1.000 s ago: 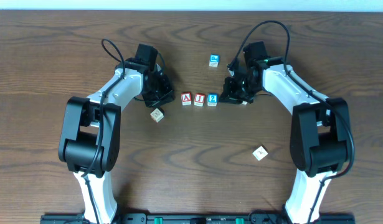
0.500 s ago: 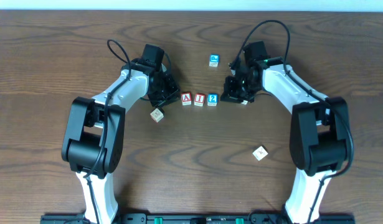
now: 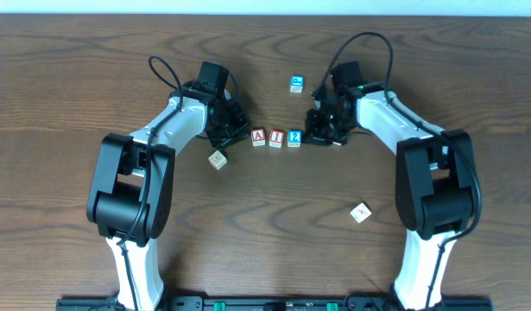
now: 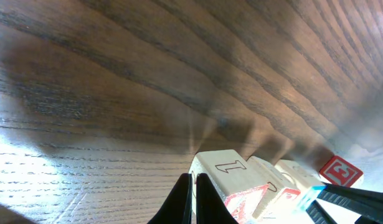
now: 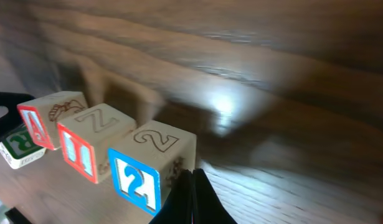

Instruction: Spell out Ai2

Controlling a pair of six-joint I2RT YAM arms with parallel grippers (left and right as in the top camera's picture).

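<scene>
Three wooden letter blocks stand in a row at the table's middle: the red A block (image 3: 259, 136), the red I block (image 3: 276, 137) and the blue 2 block (image 3: 294, 137). My left gripper (image 3: 243, 135) is shut and empty, its tips (image 4: 194, 182) against the left end block (image 4: 223, 172). My right gripper (image 3: 308, 136) is shut and empty, its tips (image 5: 192, 179) against the side of the 2 block (image 5: 151, 159). The right wrist view also shows the I block (image 5: 85, 140) and the A block (image 5: 51, 116).
A blue-faced block (image 3: 297, 83) lies behind the row. A pale block (image 3: 217, 159) lies in front of the left gripper, and also shows in the right wrist view (image 5: 17, 147). Another pale block (image 3: 360, 212) lies at the front right.
My left gripper has moved right, up to the A block. My right gripper has shifted slightly left against the 2 block. The blocks have stayed in their row.
</scene>
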